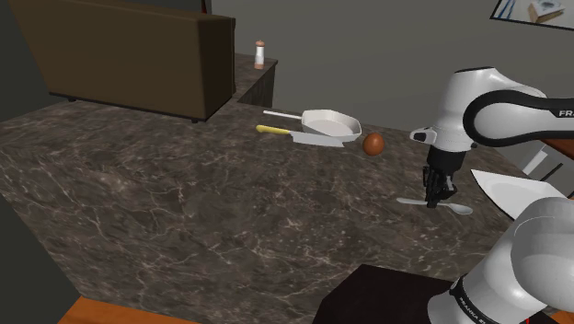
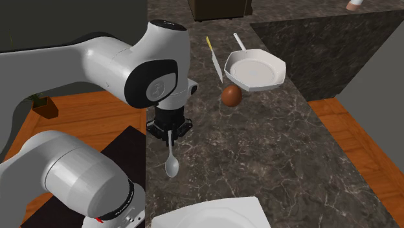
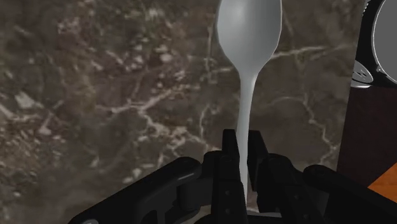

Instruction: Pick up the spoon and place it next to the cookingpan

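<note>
I get the shoulder view from lower right beside the white arm, facing up-left over the dark veined stone counter. Second exterior: behind the arm, high, close, white eight-sided pan upper centre-right. Wrist: looking down, very near. All share the pale grey spoon.

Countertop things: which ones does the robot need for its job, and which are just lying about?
Needed: spoon, gripped in the claw; white pan.
Lying about: yellow-handled knife, brown ball, shaker, white plate.
</note>
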`<action>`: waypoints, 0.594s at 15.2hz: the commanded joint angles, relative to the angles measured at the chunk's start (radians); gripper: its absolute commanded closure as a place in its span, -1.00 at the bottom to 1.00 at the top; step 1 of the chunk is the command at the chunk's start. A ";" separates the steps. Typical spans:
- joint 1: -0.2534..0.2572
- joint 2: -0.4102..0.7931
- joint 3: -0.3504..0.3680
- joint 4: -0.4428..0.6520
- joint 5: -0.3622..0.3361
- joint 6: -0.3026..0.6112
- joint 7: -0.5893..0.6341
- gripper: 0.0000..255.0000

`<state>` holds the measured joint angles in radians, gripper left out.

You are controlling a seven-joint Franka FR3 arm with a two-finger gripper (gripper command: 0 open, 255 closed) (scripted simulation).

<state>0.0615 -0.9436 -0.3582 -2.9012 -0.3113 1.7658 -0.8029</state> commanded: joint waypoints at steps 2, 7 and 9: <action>0.000 0.001 -0.001 -0.002 0.000 0.000 0.000 1.00; 0.004 -0.010 0.010 0.021 0.011 -0.033 -0.001 1.00; 0.007 -0.019 0.018 0.043 0.020 -0.064 -0.002 1.00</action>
<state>0.0661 -0.9558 -0.3462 -2.8684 -0.2982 1.7191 -0.8056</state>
